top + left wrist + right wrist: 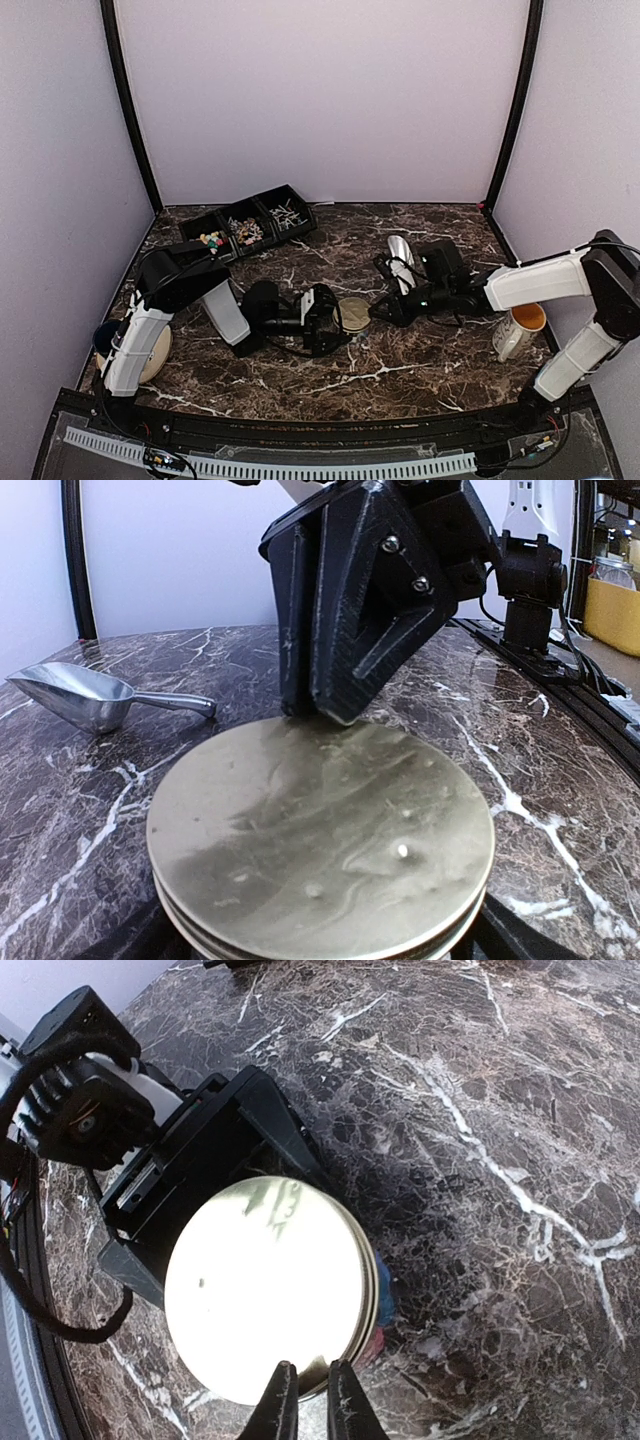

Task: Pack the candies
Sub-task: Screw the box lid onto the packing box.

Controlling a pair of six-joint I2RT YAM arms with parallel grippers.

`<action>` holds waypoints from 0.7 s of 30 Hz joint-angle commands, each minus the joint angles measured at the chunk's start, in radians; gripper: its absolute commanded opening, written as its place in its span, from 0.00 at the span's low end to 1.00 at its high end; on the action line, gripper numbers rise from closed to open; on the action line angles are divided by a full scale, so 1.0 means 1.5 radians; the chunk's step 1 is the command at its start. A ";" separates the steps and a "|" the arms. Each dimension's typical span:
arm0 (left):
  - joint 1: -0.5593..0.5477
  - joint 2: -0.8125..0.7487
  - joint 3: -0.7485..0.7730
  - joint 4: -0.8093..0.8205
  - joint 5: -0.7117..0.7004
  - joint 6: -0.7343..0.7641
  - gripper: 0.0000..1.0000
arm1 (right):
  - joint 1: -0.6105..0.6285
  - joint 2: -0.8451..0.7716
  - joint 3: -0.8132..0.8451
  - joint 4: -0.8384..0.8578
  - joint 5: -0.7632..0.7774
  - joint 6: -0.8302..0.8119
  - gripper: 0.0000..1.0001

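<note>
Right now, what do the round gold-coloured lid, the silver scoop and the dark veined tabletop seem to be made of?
Round gold-coloured lid: probably metal, brushed sheen with small dents. Silver scoop: polished metal, bright mirror-like highlights. Dark veined tabletop: marble look, brown with white veins, glossy; could be real stone or a printed laminate.

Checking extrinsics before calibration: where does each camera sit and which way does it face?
Top external: above and behind the bases, looking down at the dark marble table; both arms, left gripper and right gripper show.
Left wrist: low, looking across the round gold-lidded tin at the right gripper; its own gripper barely shows at the bottom.
Right wrist: above, looking down on the tin and the left gripper behind; own fingertips at the bottom edge.
Shared: all three see the tin; each wrist view shows the other gripper.
</note>
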 commanded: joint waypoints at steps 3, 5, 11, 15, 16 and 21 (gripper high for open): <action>0.010 0.049 -0.013 -0.114 -0.035 0.004 0.87 | 0.045 -0.035 -0.042 -0.069 -0.038 0.022 0.13; 0.010 0.048 -0.013 -0.114 -0.034 0.004 0.87 | 0.045 -0.051 -0.044 -0.078 -0.031 0.023 0.14; 0.010 0.049 -0.013 -0.114 -0.029 0.007 0.87 | 0.042 -0.109 -0.031 -0.119 0.004 0.010 0.23; 0.009 0.049 -0.013 -0.115 -0.023 0.009 0.87 | 0.023 -0.138 -0.002 -0.126 0.005 -0.009 0.36; 0.009 0.049 -0.013 -0.115 -0.022 0.010 0.87 | 0.015 -0.140 0.006 -0.124 -0.001 -0.018 0.40; 0.006 0.047 -0.014 -0.117 -0.016 0.017 0.87 | -0.033 -0.092 0.087 -0.134 -0.062 -0.077 0.48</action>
